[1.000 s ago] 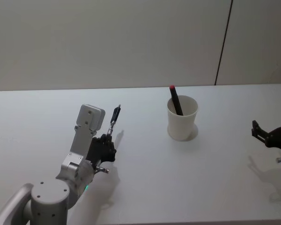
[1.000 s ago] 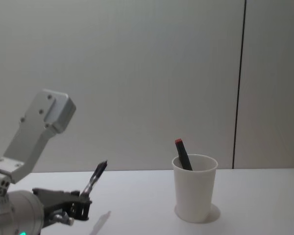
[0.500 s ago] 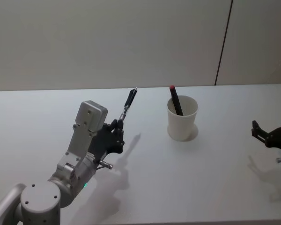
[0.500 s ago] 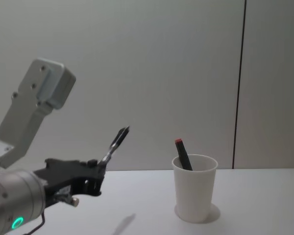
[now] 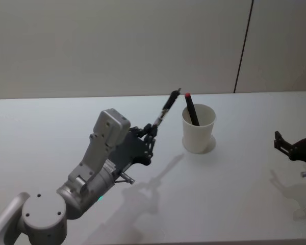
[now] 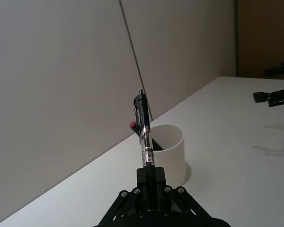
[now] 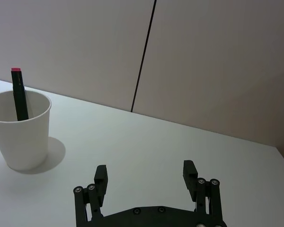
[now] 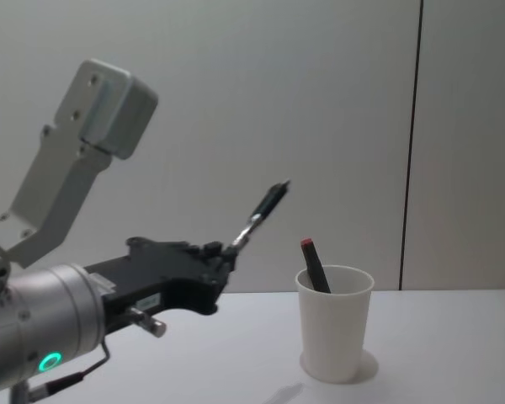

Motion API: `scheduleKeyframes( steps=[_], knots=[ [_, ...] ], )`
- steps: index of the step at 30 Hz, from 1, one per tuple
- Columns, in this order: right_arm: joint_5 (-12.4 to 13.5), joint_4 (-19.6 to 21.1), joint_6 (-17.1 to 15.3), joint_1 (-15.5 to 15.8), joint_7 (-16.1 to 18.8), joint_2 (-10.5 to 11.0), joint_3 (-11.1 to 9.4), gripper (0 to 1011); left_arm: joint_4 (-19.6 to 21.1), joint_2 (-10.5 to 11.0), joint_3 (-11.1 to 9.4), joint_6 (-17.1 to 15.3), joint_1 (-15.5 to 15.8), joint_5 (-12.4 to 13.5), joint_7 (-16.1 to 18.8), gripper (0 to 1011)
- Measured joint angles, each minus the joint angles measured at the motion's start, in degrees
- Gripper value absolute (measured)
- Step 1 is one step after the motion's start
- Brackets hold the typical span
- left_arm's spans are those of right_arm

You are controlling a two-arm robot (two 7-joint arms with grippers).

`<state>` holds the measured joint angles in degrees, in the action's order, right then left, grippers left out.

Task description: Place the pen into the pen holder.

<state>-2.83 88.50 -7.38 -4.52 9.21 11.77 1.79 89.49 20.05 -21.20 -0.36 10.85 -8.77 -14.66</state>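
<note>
Right gripper (image 7: pixel 145 172) sits low at the table's (image 5: pixel 234 194) right edge, fingers spread, nothing in them. Left gripper (image 5: pixel 150 133) is up off the table, clamped on the lower end of the pen (image 5: pixel 166 108), which tilts up and forward. Its top is well above and left of the rim of the pen holder (image 5: pixel 198 135), which stands upright just beyond with a red-tipped black pen (image 5: pixel 190 109) leaning inside.
</note>
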Motion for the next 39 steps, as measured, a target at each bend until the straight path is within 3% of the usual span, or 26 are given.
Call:
scheduleKeyframes(
  steps=[9,20,39],
  knots=[
    [0.0,0.0,0.0,0.0,0.0,0.0,0.0,1001,-2.1,-1.1,-0.5,4.0,2.2,1.0,-7.6,117],
    [0.0,0.0,0.0,0.0,0.0,0.0,0.0,1001,-5.2,-2.9,-1.4,7.1,4.8,1.6,-13.7,117],
    [0.0,0.0,0.0,0.0,0.0,0.0,0.0,1001,-10.5,-5.8,-2.9,10.2,8.4,1.8,-19.7,117]
  ],
)
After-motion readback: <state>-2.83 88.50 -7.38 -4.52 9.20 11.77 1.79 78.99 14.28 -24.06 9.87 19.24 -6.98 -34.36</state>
